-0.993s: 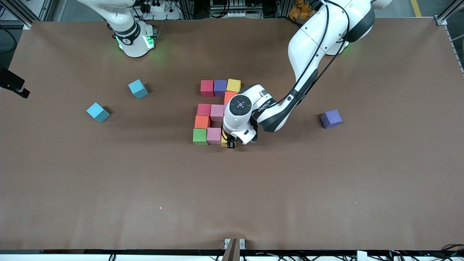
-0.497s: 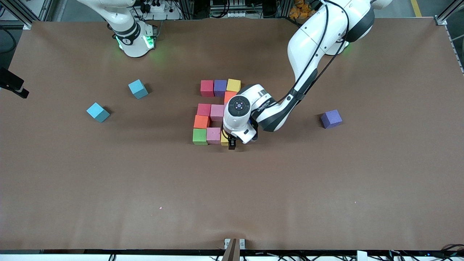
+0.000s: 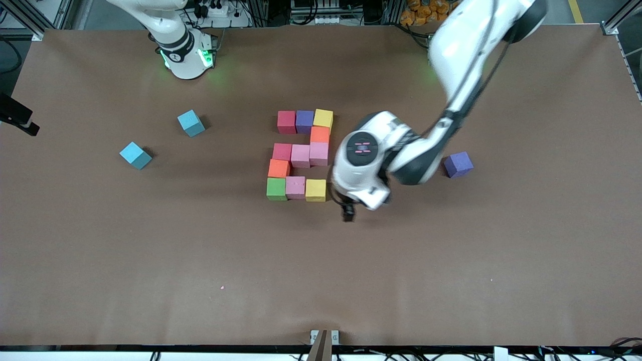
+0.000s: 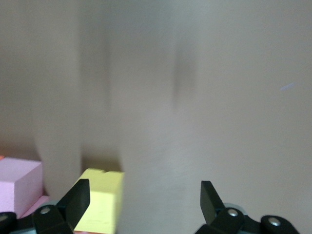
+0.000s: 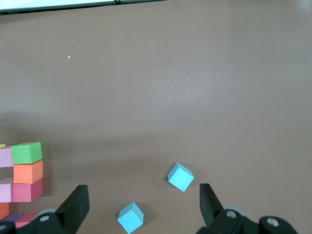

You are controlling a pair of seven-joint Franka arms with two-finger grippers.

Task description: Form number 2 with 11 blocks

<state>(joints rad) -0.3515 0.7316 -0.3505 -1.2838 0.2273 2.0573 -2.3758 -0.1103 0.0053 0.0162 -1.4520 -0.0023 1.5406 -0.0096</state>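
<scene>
Eleven blocks lie in a stepped figure mid-table. A red, a purple and a yellow block form the row farthest from the camera. The nearest row is green, pink and yellow; orange, red and pink blocks fill between. My left gripper hangs open and empty just beside that nearest yellow block, toward the left arm's end. My right gripper waits open, high above the table.
A loose purple cube sits toward the left arm's end, partly beside the left arm's elbow. Two light-blue cubes lie toward the right arm's end and show under the right gripper.
My left gripper opened and let go of the yellow block at the end of the nearest row. It then lifted and swung away toward the left arm's end. The right arm stayed put.
</scene>
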